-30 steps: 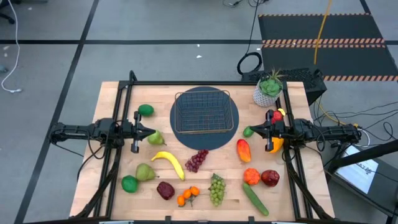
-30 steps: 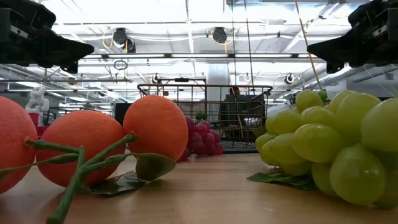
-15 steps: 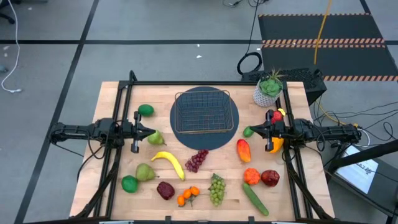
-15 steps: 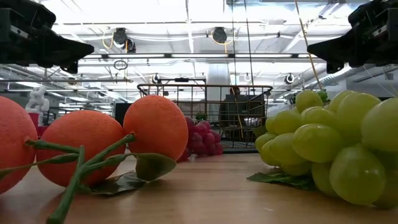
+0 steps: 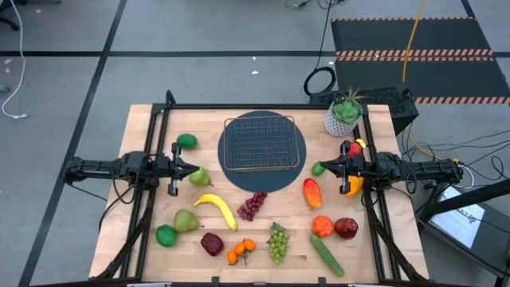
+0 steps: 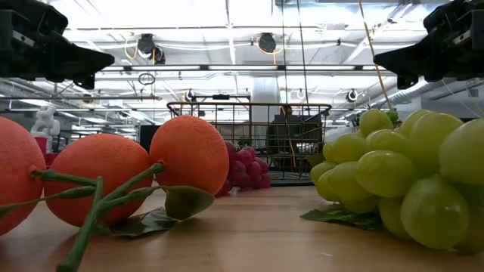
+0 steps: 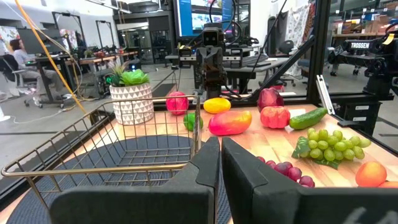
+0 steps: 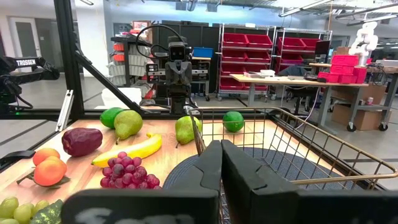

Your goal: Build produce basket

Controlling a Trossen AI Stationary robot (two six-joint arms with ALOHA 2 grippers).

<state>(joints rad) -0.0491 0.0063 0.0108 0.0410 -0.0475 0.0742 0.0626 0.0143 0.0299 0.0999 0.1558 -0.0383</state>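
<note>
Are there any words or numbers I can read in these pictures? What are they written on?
"TROSSEN" in white, on a dark arm part in the room behind the table, left wrist view.
"TROSSEN" in white, on a dark arm part at the edge of the right wrist view.
The blue screens in the background are too blurred to read.
The basket, the produce and the white plant pot show no words.

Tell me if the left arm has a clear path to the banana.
Probably yes. The left gripper, shut, hovers beside a green pear, and the banana lies just beyond that on open table with nothing on top. It must open first.
</note>
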